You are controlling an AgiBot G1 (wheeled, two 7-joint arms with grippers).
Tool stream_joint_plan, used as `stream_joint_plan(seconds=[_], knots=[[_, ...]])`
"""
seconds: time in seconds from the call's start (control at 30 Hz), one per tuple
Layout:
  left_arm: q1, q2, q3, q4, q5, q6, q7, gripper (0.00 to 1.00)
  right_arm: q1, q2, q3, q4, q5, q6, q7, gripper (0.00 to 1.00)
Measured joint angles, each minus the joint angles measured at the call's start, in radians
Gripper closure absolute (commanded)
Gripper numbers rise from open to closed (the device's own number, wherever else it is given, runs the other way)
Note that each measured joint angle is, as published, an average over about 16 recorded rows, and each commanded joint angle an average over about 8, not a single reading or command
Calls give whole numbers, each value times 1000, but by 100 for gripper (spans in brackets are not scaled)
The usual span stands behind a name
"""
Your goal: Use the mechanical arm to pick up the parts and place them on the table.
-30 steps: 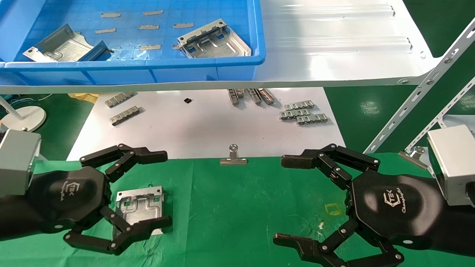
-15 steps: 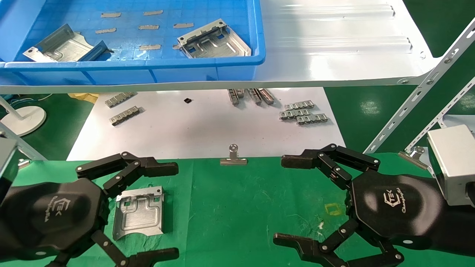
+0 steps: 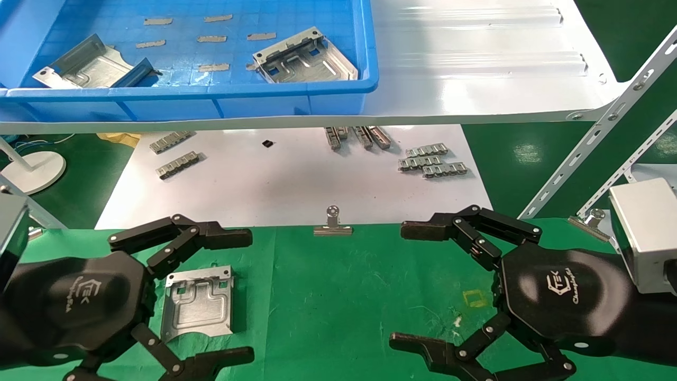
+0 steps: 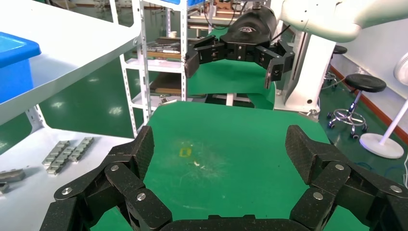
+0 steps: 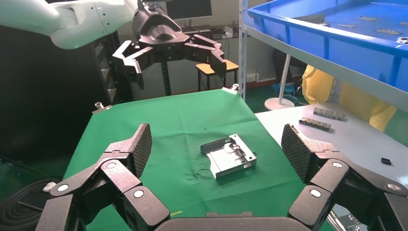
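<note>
One part [image 3: 198, 304], a silvery stamped plate, lies flat on the green table [image 3: 344, 296] at the front left. My left gripper [image 3: 249, 296] is open, its fingers spread on either side of the plate without touching it. The right wrist view shows the same plate [image 5: 228, 155] on the cloth, with the left gripper [image 5: 168, 50] raised well above it. My right gripper [image 3: 399, 286] hovers open and empty over the table's right side. Two more parts [image 3: 304, 55] [image 3: 87, 66] lie in the blue bin. The left wrist view shows only bare cloth between my left gripper's [image 4: 221, 149] fingers.
The blue bin [image 3: 211, 100] stands on a glossy white shelf [image 3: 476, 63] at the back. Below it, a white board [image 3: 296, 180] carries several grey link strips [image 3: 431, 161]. A binder clip [image 3: 332, 225] holds the cloth's far edge. Slanted shelf struts [image 3: 592, 143] rise at the right.
My left gripper's fingers have stayed wide open, and the hand has drawn back toward me. The part stays flat on the cloth. The right arm has not moved.
</note>
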Motion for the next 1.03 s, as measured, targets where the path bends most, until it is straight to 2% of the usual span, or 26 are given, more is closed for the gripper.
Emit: stream_joint_plan(seconds=[1.03], knots=[[-5,2,6,13,4,2,5,0,0,0,0,0,0,0,0,0]])
